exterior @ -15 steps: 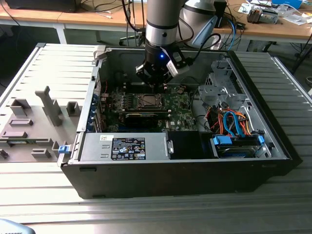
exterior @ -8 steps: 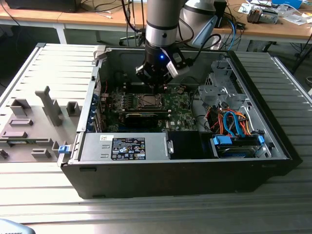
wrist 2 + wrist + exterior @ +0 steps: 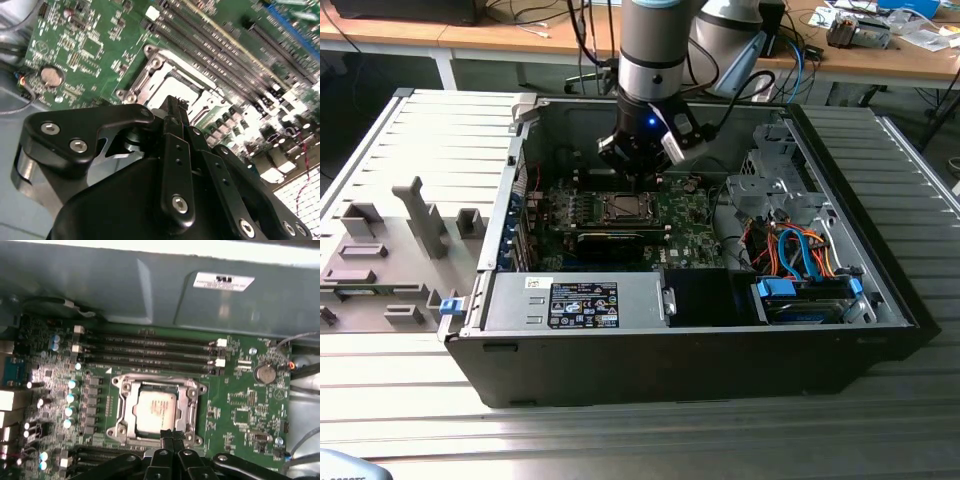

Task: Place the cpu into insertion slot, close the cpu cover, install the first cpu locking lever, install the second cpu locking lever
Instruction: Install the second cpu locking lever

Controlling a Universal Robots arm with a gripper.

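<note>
My claw [image 3: 171,437] hangs just above the insertion slot [image 3: 156,412], fingers pressed narrow together and holding nothing. The cpu [image 3: 155,411] sits in the slot, with the cpu cover [image 3: 190,402] down around it.

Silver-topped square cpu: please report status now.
Gripper shut, empty, at socket edge. Silver-topped square cpu seated in insertion slot, silver metal frame cover down around it. Nothing in the way.

Silver cpu [image 3: 156,411] seated, cpu cover [image 3: 121,407] closed

Open black computer case [image 3: 620,370] on a ribbed metal counter [image 3: 670,440], grey side panel [image 3: 410,230] lying to the exterior view's left, labelled power supply [image 3: 582,303], orange and blue cables [image 3: 798,252], round coin battery [image 3: 264,373], long memory slots [image 3: 150,351], cluttered wooden desk [image 3: 910,55] behind.
</note>
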